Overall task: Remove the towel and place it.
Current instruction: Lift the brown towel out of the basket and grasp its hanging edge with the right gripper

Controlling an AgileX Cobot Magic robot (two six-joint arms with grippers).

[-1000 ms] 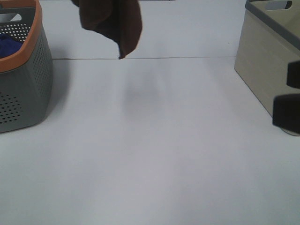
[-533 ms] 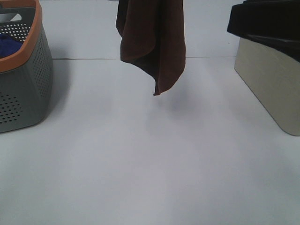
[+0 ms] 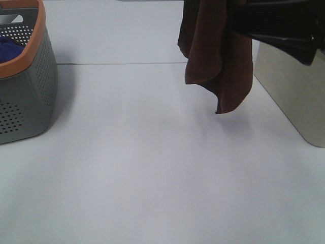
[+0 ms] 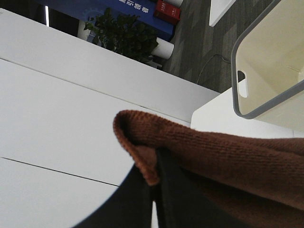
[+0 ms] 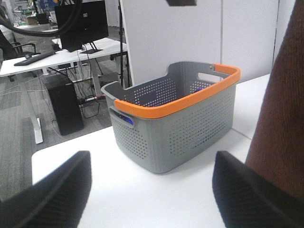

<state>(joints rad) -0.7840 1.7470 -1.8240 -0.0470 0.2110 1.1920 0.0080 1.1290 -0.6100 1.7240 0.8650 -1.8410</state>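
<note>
The dark brown towel [image 3: 218, 56] hangs in the air right of centre, its lowest corner just above the white table. In the left wrist view my left gripper [image 4: 154, 190] is shut on a folded edge of the towel [image 4: 223, 152]; in the exterior view this gripper is above the frame. My right arm [image 3: 277, 23] shows as a black shape across the towel's upper right. My right gripper [image 5: 152, 190] is open with nothing between its fingers, and the towel [image 5: 280, 118] hangs close beside it.
A grey perforated basket with an orange rim [image 3: 25, 76] stands at the left edge, with a blue cloth [image 3: 7, 48] inside. A beige bin with a grey rim [image 3: 294, 96] stands at the right, just past the towel. A table seam runs across at the back.
The towel has travelled from upper left to right of centre and hangs lower. My right arm has moved from in front of the beige bin to the top right beside the towel.
</note>
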